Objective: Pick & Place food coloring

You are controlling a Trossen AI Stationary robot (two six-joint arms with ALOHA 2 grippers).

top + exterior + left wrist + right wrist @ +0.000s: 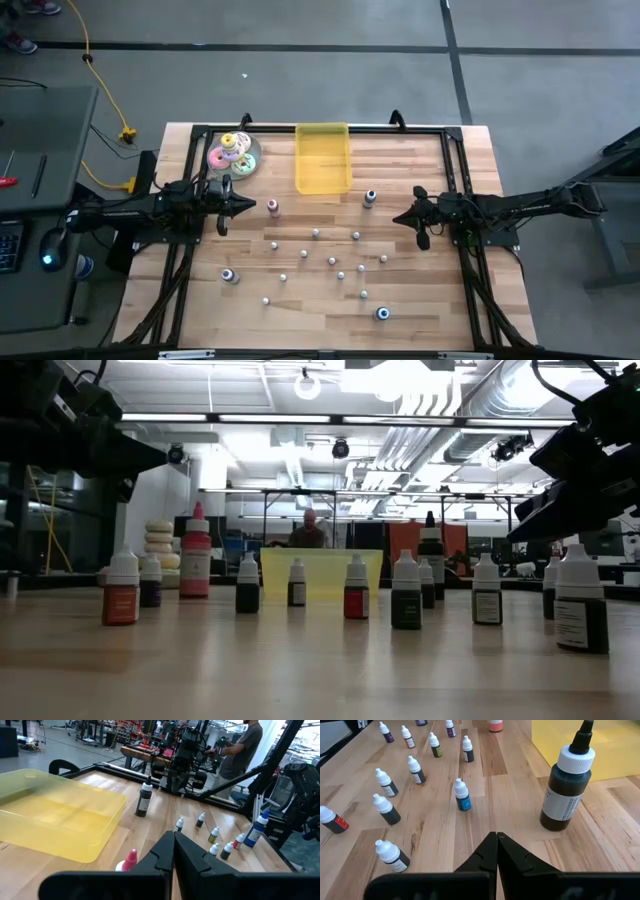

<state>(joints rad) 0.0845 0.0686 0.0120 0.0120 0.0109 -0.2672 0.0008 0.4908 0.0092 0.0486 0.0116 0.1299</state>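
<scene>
The translucent yellow plastic tray [322, 160] at the table's [420, 300] far edge holds nothing. Small capped food coloring bottles [333, 261] stand scattered mid-table. My left gripper [250, 206] and right gripper [398, 217] are both closed, empty.

overhead looks straight down; low level; both share yellow tray [322, 158].

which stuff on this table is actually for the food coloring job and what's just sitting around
For the job:
- small food coloring bottles scattered over the table
- pink-capped bottle
- larger dark bottle near the tray
- left tool and right tool, both shut and empty

Just lying about:
- iced donuts on a plate
- yellow tray, empty; it may be the drop-off, can't tell
</scene>
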